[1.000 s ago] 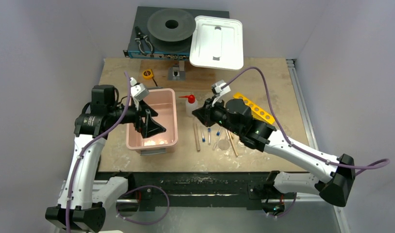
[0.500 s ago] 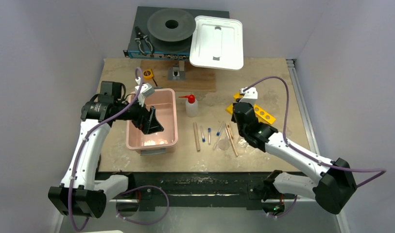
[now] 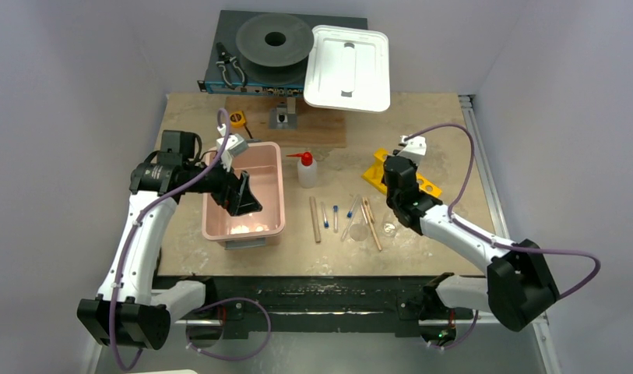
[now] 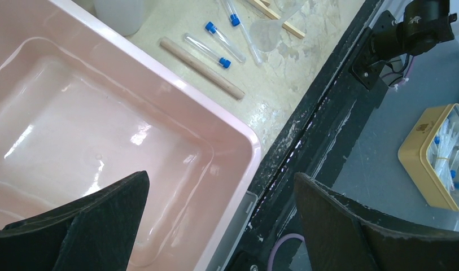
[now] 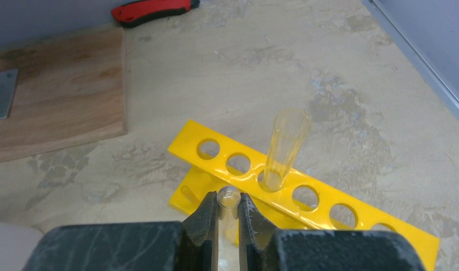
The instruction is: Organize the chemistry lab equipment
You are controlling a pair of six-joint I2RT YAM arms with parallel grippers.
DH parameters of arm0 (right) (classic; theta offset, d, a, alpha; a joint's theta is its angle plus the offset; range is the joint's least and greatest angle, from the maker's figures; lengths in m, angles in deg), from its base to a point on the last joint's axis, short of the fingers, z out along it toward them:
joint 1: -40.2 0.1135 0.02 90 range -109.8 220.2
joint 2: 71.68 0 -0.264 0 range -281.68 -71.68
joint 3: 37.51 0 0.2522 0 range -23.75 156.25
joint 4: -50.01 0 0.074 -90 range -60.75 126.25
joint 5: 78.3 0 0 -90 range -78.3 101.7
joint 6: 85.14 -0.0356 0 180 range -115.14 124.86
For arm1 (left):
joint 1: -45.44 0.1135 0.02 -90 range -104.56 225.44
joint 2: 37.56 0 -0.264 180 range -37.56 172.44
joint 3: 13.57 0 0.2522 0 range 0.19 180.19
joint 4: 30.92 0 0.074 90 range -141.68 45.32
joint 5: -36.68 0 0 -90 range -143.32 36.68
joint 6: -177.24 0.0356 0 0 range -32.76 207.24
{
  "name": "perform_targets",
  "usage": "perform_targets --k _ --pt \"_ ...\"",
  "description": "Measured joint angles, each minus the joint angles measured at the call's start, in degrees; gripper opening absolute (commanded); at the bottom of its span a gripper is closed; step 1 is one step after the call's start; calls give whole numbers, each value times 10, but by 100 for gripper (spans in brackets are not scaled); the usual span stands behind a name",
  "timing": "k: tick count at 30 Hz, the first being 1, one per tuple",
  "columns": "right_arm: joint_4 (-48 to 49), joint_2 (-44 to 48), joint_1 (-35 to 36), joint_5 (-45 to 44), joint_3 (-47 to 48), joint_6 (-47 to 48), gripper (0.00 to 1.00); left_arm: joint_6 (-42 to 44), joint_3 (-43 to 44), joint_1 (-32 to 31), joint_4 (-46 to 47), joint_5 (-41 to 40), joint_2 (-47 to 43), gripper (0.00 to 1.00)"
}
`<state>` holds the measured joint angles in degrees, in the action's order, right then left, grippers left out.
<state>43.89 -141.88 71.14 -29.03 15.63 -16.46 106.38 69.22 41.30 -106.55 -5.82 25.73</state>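
A yellow rack lies on the surface with one clear tube upright in a hole. A wooden board and a red-and-black tool, perhaps a knife, lie beyond. The right arm reaches low; its right fingers pinch a second clear tube just before the rack. Blue-capped tubes, sticks and a dish lie beside the pink tub, where the left fingers hang spread wide, empty

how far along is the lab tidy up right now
Done: one clear tube stands in the yellow rack. In hand: the right gripper pinches a second tube near it; the left gripper hangs open over the pink bin. Left: blue-capped tubes, wooden sticks, round dish, squeeze bottle.
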Motion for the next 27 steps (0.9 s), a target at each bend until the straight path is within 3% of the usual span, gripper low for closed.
perform_targets --k 27 --pt "83 -81 -6 9 0 24 0 10 0 0 0 3 4 100"
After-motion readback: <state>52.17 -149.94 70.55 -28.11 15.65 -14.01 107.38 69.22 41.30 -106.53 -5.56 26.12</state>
